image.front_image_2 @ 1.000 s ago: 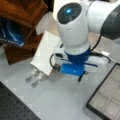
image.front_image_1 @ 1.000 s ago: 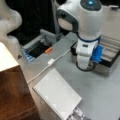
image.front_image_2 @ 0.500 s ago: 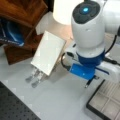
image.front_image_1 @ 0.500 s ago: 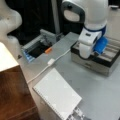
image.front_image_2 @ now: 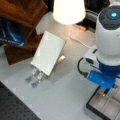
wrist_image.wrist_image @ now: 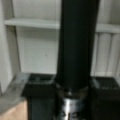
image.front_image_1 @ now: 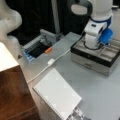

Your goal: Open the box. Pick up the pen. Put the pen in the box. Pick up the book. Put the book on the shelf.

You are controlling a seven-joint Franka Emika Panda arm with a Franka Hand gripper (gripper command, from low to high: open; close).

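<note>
**Wrist view: pen clamped right over the open box**

The gripper (wrist_image.wrist_image: pixel 71 100) is pinched on the pen (wrist_image.wrist_image: pixel 75 50), hanging just above the box's (image.front_image_1: pixel 95 58) beige compartments. In a front view the box sits at the table's (image.front_image_1: pixel 100 95) right edge, and the book (image.front_image_1: pixel 57 93) lies well apart near the shelf (image.front_image_1: pixel 12 92).

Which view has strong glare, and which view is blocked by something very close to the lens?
In a front view, the lamp shade is blown out to white; in the wrist view, the pen in the claw fills the middle, blurred, over the box.
</note>
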